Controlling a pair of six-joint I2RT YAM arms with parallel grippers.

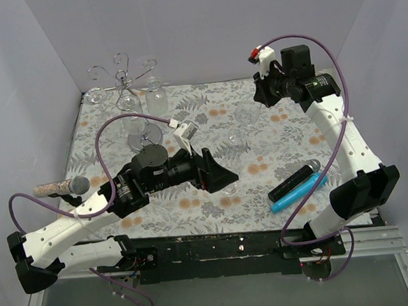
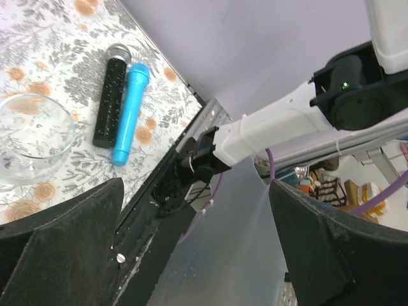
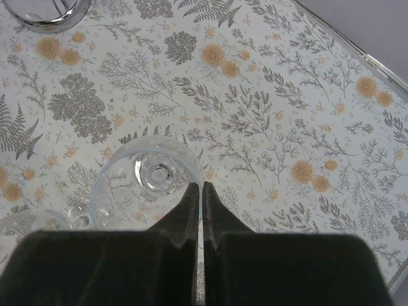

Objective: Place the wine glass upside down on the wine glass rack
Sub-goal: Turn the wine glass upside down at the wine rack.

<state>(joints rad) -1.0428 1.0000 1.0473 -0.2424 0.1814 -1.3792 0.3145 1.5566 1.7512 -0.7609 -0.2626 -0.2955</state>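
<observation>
So, the wine glass (image 2: 32,137) sits on the desk (image 1: 207,104) near the front middle, just beside the left end effector (image 1: 219,171). It is outside the fingers and not gripped. Only its clear bowl shows in the left wrist view, so I cannot tell whether it is upright. The left end effector is spread wide with nothing between the fingers. It is turned sideways, so its wrist view looks toward the right arm's base. The wine glass rack (image 1: 124,85) stands well apart at the back left corner, with a twisted stem, curled arms on top and a shiny round base (image 1: 145,136). There are clear glass shapes by its arms, but I cannot tell if they hang from it. A second wine glass (image 3: 153,175) is held above mid-desk with its foot and stem visible through the bowl from above. The right end effector (image 3: 199,191) grips its near rim with the fingers pressed together. A black microphone (image 2: 110,95) and a blue microphone (image 2: 131,111) lie side by side, touching, at the front right of the desk. A third microphone (image 1: 59,185), with a glittery handle, lies at the left edge by the left arm. The desk has a floral cloth with grey ferns and orange flowers.
</observation>
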